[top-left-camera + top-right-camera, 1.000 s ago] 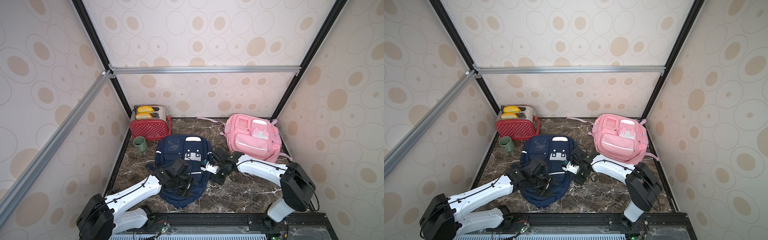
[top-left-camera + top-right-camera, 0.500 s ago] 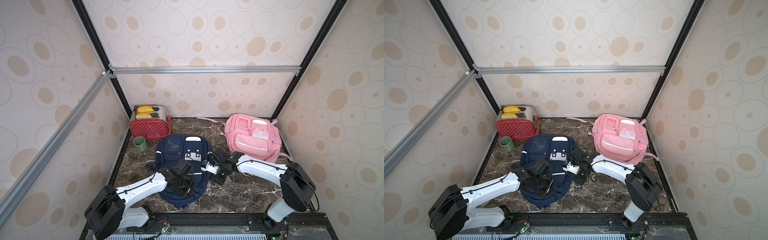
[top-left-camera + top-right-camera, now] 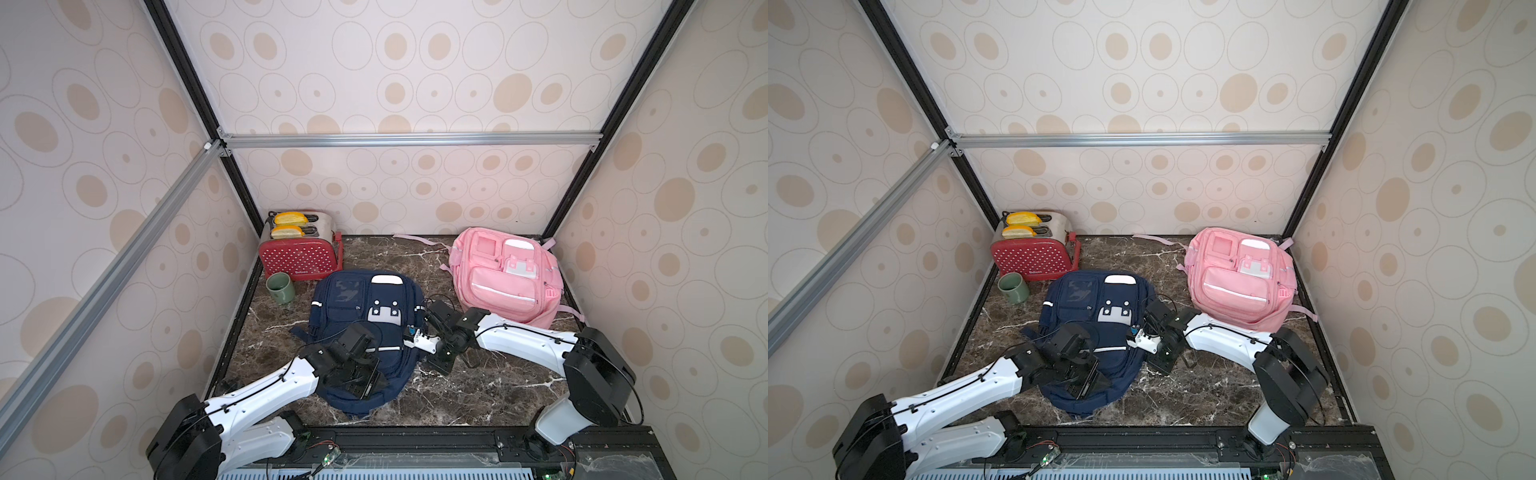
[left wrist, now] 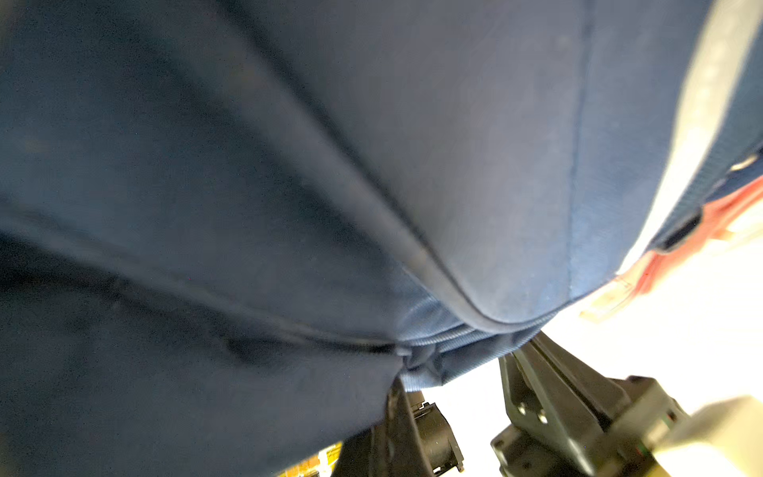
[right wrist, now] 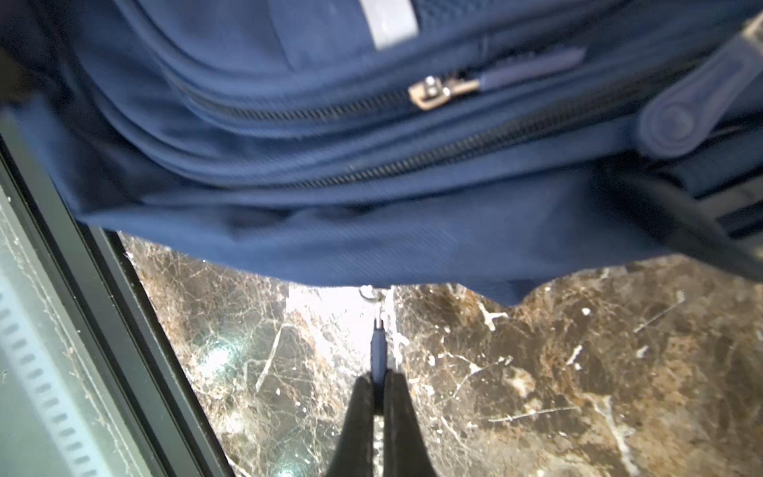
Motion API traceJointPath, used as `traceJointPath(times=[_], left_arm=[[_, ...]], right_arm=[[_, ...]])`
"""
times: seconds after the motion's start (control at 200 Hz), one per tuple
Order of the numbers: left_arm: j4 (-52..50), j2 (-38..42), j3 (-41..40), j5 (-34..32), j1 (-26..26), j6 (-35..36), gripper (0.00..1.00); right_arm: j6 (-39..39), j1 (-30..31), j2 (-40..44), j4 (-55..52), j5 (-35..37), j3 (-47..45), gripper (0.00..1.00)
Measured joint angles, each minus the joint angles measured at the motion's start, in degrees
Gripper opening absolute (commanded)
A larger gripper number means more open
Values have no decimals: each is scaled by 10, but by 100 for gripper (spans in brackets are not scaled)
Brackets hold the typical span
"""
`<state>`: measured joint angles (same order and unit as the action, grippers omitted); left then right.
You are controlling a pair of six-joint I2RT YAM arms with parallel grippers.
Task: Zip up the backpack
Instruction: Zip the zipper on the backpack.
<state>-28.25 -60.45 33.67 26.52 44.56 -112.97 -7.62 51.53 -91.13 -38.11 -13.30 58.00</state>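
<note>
We pinch the blue backpack twice.
Left gripper clamps fabric at six o'clock; right gripper grasps zipper pull at four.

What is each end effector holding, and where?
Right end effector: zipper pull tab of the navy backpack. Left end effector: its bunched fabric.

Left claw lies on navy backpack, right claw beside it.

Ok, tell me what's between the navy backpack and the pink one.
In both top views the right arm reaches across the near stretch between the navy backpack and pink backpack; farther back, bare marble tabletop.
</note>
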Motion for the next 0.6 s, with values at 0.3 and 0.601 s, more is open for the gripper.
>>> traceJointPath(times=[0.3,0.601], left_arm=[[5,23,-11,-5,0,-6,0],[39,24,-15,28,-5,8,0]], right_arm=[[-11,0,0,5,21,0,0],[-25,-20,-5,17,61,2,0]])
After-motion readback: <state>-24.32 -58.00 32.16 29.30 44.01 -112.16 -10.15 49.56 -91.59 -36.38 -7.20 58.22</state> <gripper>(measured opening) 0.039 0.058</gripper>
